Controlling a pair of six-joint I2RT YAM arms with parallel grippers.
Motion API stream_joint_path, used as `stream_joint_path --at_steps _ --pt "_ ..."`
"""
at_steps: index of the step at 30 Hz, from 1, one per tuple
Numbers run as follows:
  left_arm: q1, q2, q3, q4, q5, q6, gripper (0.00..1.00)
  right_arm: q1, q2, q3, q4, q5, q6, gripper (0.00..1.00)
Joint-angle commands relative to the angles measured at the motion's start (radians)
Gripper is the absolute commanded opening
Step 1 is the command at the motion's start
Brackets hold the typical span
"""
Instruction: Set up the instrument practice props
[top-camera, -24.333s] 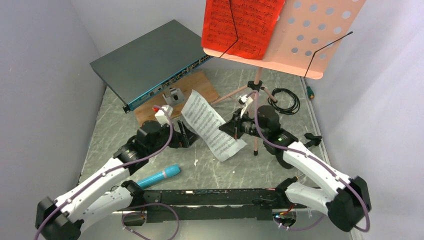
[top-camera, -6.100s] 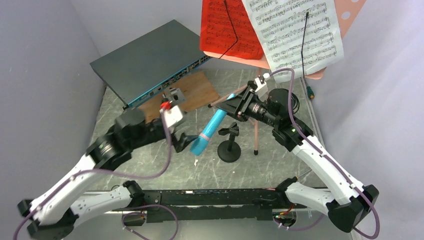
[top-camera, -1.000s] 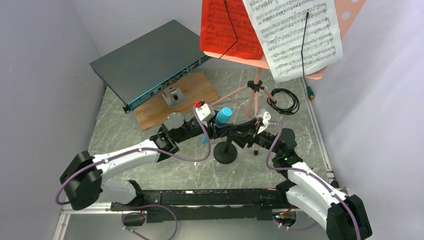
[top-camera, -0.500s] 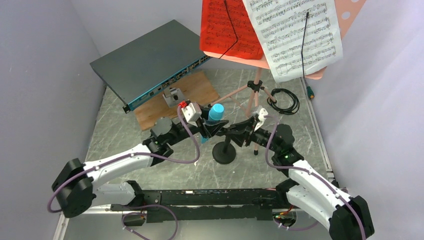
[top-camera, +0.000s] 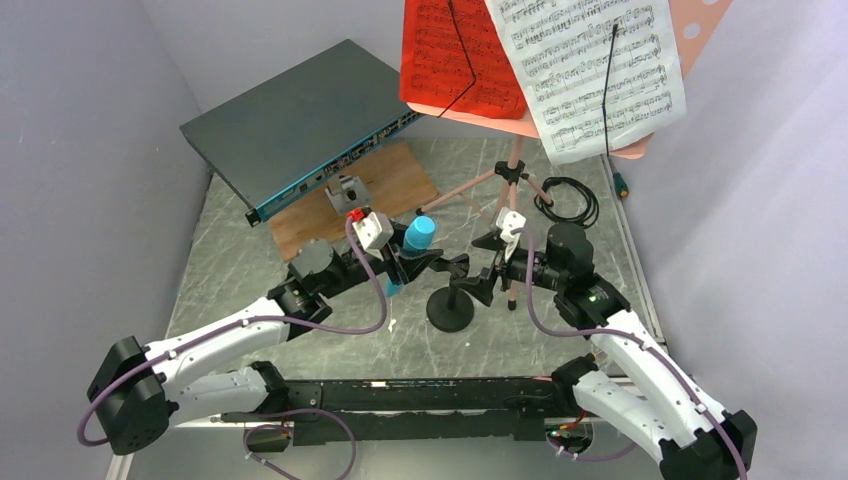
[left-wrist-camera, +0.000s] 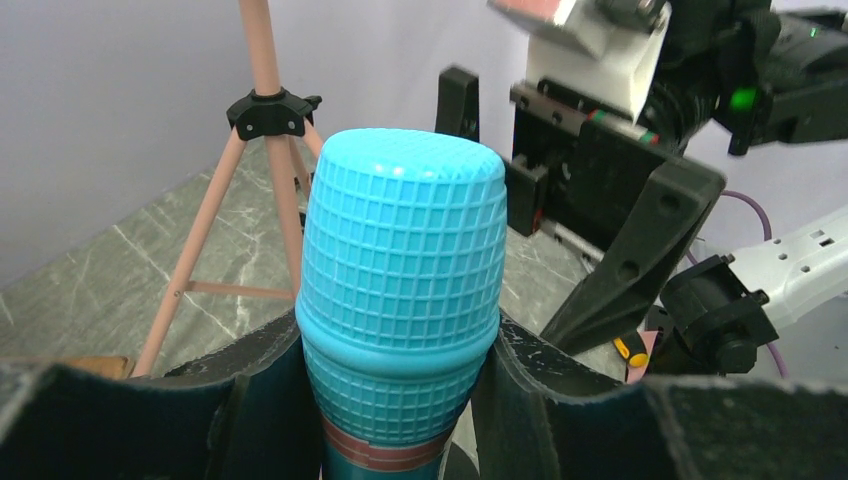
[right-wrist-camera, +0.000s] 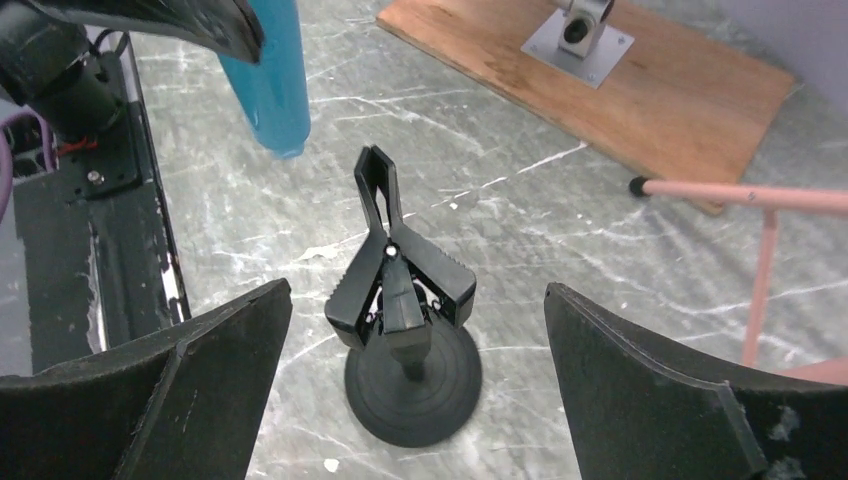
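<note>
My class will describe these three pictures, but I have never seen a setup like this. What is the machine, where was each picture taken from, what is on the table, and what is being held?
Two robot arms are bolted at the near edge of a table. The wide picture looks down from above; the other two come from a camera on each wrist. The left gripper is closed on a cyan-blue microphone. The right gripper is open, its fingers either side of a small black mic stand without touching it. Further back are a pink music stand carrying a red page and a white page, a grey network switch, a wooden board with a metal bracket, and a coiled black cable.
</note>
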Motion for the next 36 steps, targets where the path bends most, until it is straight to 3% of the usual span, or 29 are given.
stream_joint_path --at_steps 1,5,13,19,24,30,32,35,36 --pt "0.016 -0.069 -0.031 0.075 0.023 -0.015 0.00 0.001 0.023 0.166 -0.239 -0.055 -0.275 1.00" --pt "0.047 -0.097 -0.062 0.115 0.033 -0.061 0.00 -0.008 0.110 0.243 -0.320 -0.104 -0.324 1.00" --pt "0.068 -0.102 -0.049 0.142 0.053 -0.097 0.00 -0.013 0.176 0.220 -0.258 -0.176 -0.314 0.95" --pt "0.068 -0.045 -0.046 0.220 0.049 -0.126 0.00 -0.013 0.180 0.175 -0.176 -0.124 -0.282 0.74" --pt "0.068 0.015 -0.022 0.276 0.061 -0.131 0.00 -0.013 0.169 0.133 -0.113 -0.109 -0.266 0.73" --pt "0.068 0.062 -0.006 0.318 0.061 -0.113 0.00 -0.013 0.156 0.096 -0.043 -0.109 -0.229 0.57" --pt "0.068 0.079 -0.009 0.347 0.062 -0.110 0.00 -0.014 0.145 0.079 -0.014 -0.113 -0.216 0.40" --pt "0.068 0.106 -0.023 0.406 0.054 -0.101 0.00 -0.013 0.140 0.081 -0.030 -0.120 -0.240 0.04" --pt "0.068 0.115 -0.025 0.421 0.046 -0.097 0.00 -0.013 0.138 0.082 -0.042 -0.120 -0.248 0.00"
